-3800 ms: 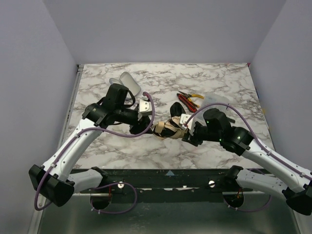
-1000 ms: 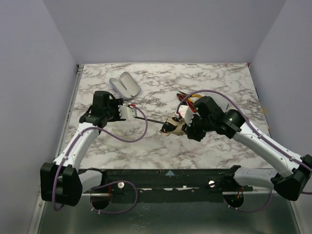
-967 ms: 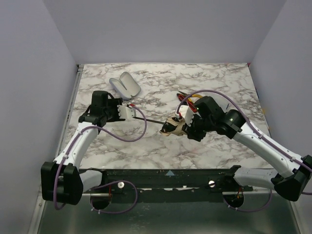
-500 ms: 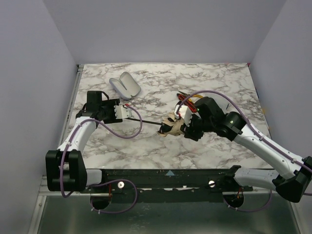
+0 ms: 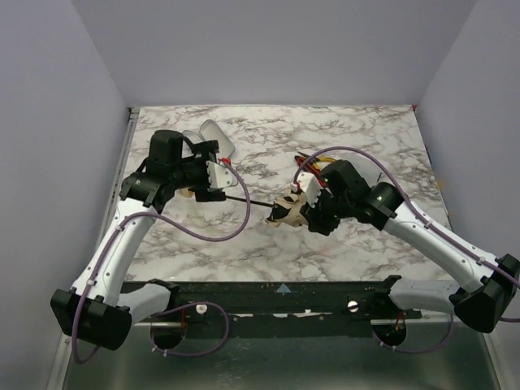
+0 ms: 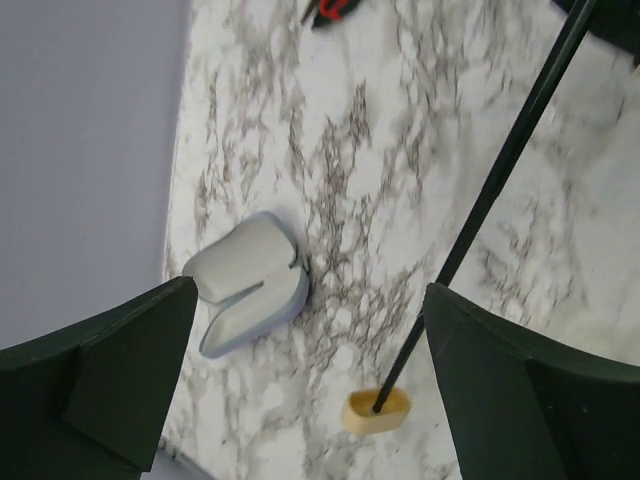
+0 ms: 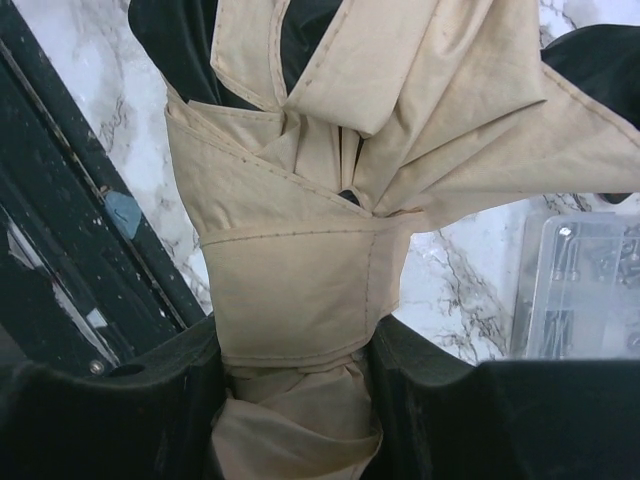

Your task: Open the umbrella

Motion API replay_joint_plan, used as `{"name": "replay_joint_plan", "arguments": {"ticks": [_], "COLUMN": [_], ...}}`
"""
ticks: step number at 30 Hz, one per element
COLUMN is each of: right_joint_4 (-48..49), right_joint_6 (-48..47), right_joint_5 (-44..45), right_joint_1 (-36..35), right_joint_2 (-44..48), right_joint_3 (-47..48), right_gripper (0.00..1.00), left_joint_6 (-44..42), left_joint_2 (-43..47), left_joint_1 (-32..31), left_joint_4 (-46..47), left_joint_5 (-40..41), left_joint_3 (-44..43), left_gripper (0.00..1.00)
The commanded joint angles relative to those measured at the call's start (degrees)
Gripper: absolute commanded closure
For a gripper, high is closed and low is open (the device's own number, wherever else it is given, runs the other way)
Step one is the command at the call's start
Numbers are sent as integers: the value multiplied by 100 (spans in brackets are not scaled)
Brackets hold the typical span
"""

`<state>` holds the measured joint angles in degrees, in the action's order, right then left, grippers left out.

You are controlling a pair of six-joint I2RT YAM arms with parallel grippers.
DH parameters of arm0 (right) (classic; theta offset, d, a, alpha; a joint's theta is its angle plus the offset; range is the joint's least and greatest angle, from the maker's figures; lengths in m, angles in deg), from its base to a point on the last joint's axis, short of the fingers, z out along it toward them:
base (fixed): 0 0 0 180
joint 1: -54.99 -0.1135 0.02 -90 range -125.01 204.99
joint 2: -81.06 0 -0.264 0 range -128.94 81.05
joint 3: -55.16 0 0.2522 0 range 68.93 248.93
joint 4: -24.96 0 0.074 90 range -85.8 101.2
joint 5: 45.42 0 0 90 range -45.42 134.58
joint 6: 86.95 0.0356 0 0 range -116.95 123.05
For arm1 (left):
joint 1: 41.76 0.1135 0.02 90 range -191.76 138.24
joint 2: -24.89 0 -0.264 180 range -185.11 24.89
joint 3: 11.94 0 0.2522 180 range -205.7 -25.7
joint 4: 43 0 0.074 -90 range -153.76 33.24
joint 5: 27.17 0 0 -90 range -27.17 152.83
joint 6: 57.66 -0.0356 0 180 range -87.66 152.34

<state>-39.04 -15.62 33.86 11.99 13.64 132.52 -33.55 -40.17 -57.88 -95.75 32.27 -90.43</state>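
The umbrella [image 5: 288,208] is held folded above the middle of the marble table, peach-tan fabric bunched with black lining showing. Its thin black shaft [image 5: 248,201] runs left to the oval tan handle [image 5: 188,193]. In the left wrist view the handle [image 6: 376,411] hangs above the table with the shaft [image 6: 500,170] rising from it. My left gripper [image 5: 210,175] [image 6: 310,292] hangs above it, open wide and touching nothing. My right gripper [image 5: 307,210] [image 7: 295,335] is shut on the umbrella's folded fabric [image 7: 300,200].
A lavender oval case [image 5: 213,134] [image 6: 250,280] lies open at the back left, just behind the left gripper. Red-and-yellow-handled pliers [image 5: 313,166] and a clear plastic box [image 7: 580,280] sit behind the right gripper. The table's dark front rail [image 7: 70,200] is close to the right gripper.
My left gripper has opened and let go of the handle, then moved back toward the case. The handle now hangs in the air. The right gripper holds as before.
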Motion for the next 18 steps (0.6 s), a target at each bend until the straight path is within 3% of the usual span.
{"name": "replay_joint_plan", "arguments": {"ticks": [1, 8, 12, 14, 18], "right_joint_4": [902, 1949, 2371, 2210, 1279], "right_joint_6": [824, 1841, 1371, 514, -506], "right_joint_5": [24, -537, -673, -1310, -1763], "right_joint_1": [193, 625, 662, 655, 655], "right_joint_2": [65, 248, 422, 490, 242], "right_joint_3": [263, 420, 291, 256, 553], "right_gripper": [100, 100, 100, 100, 100], "left_joint_6": [2574, 6039, 7101, 6424, 3084], "left_joint_2": [228, 497, 698, 786, 1027], "left_joint_1": [10, 106, 101, -36, -693], "left_joint_4": [26, 1497, 2385, 2296, 1050], "left_joint_5": [-1373, -1971, -2207, -2379, -1948], "left_joint_3": [-655, -713, -194, -108, -270], "left_gripper": [2, 3, 4, 4, 2]}}
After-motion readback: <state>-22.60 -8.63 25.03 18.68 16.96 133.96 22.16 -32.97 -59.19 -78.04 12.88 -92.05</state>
